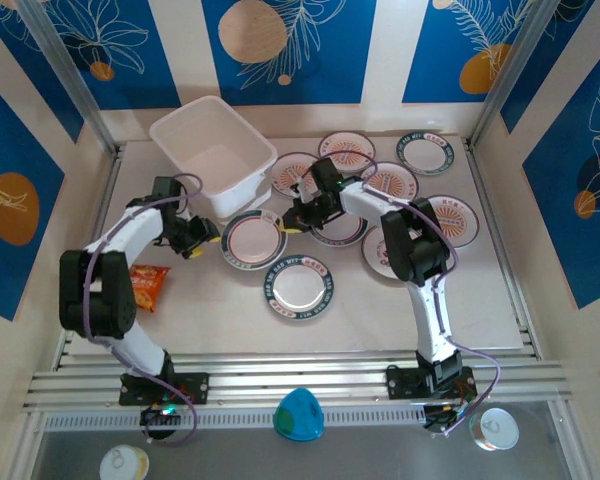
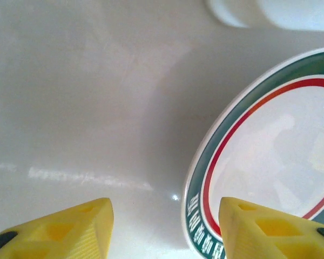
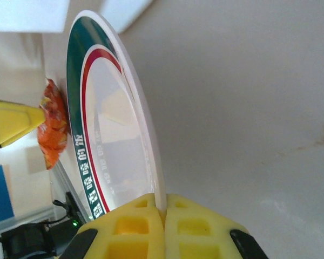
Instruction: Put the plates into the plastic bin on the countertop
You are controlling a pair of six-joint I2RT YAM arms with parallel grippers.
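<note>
Overhead; wrist cameras seemingly share plate [image 2: 259, 162].

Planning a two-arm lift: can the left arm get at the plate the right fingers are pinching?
Probably yes: left fingers are open right at the plate's free rim; right fingers pinch the opposite edge.

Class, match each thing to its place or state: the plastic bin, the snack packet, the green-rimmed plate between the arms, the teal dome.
Things: 1 plastic bin; 2 snack packet; 3 green-rimmed plate; 4 teal dome.
States: A rim pinched in the right arm's jaws; B by the near rails; C far left of the countertop; D orange, beside the left arm.
Pairs: 1-C, 2-D, 3-A, 4-B.
</note>
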